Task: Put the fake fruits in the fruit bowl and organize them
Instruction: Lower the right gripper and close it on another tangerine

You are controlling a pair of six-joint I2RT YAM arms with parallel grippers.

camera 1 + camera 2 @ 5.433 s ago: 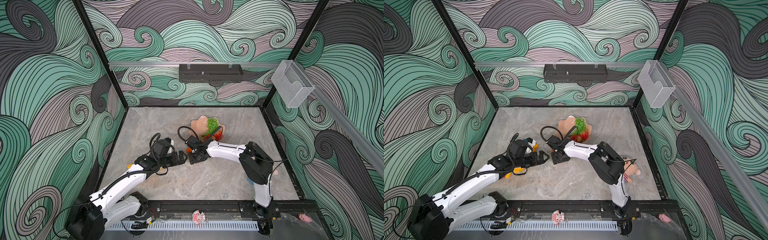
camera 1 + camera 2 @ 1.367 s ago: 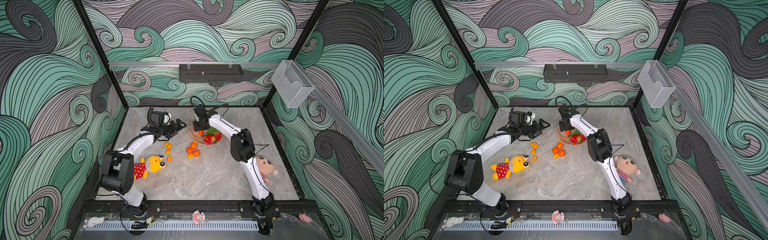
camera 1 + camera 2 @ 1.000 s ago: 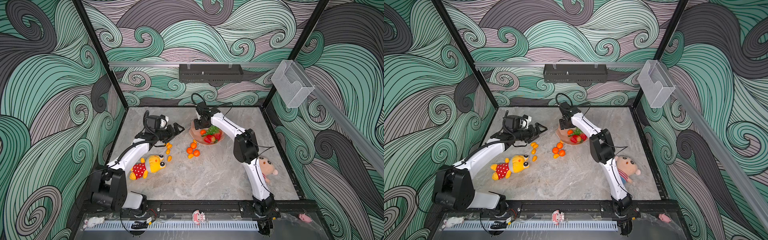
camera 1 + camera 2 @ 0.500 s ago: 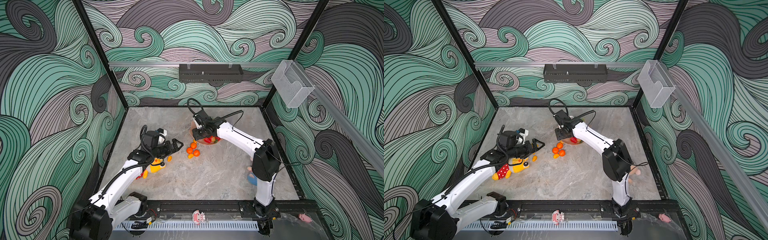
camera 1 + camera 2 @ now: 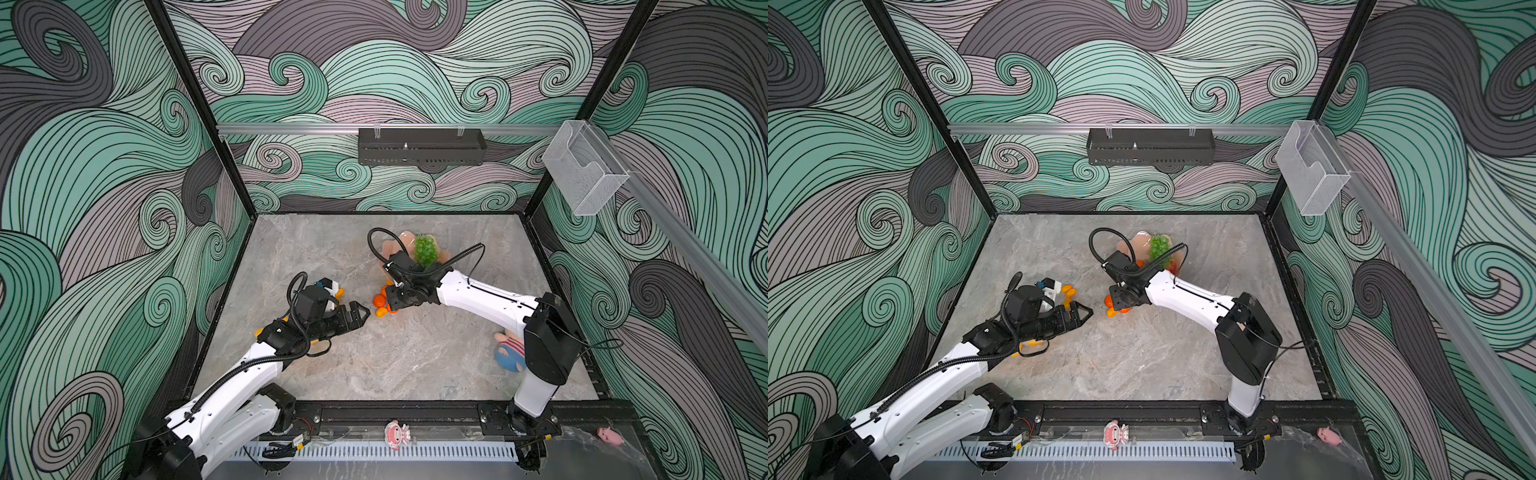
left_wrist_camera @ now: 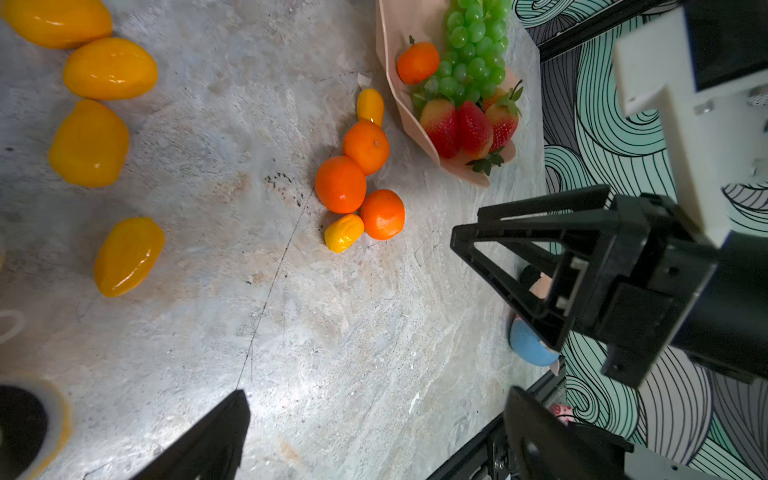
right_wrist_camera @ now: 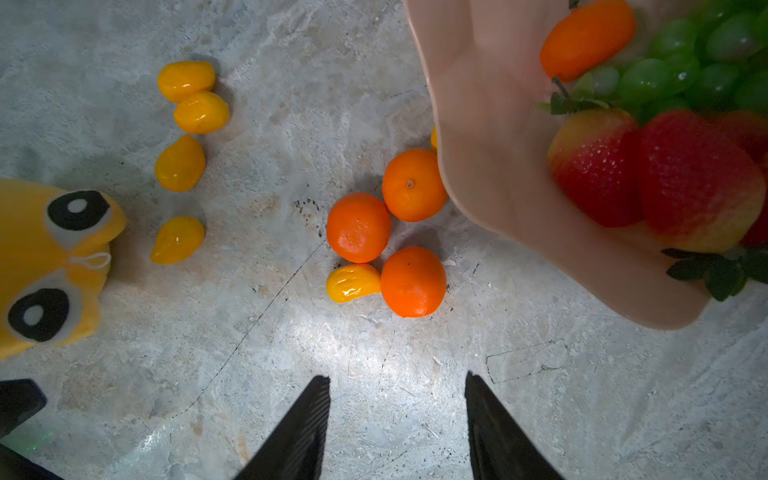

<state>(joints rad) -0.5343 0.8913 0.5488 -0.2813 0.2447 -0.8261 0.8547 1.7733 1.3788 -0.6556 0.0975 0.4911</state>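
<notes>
Right gripper (image 7: 397,376) hangs low over the stone table (image 7: 166,395), its two black fingers spread with nothing between them. Just ahead of its fingertips, three tangerines (image 7: 358,227) lie in a touching cluster, and a kumquat (image 7: 353,282) is pressed against the nearest one. Beyond the cluster and off to one side, the fruit bowl (image 7: 498,166) holds the grape bunch (image 7: 685,62), strawberries (image 7: 698,183) and one orange fruit (image 7: 588,39). On the opposite side, four more kumquats (image 7: 180,164) lie near the yellow plush toy (image 7: 41,266). Left gripper (image 6: 378,392), also spread and empty, faces the same cluster.
</notes>
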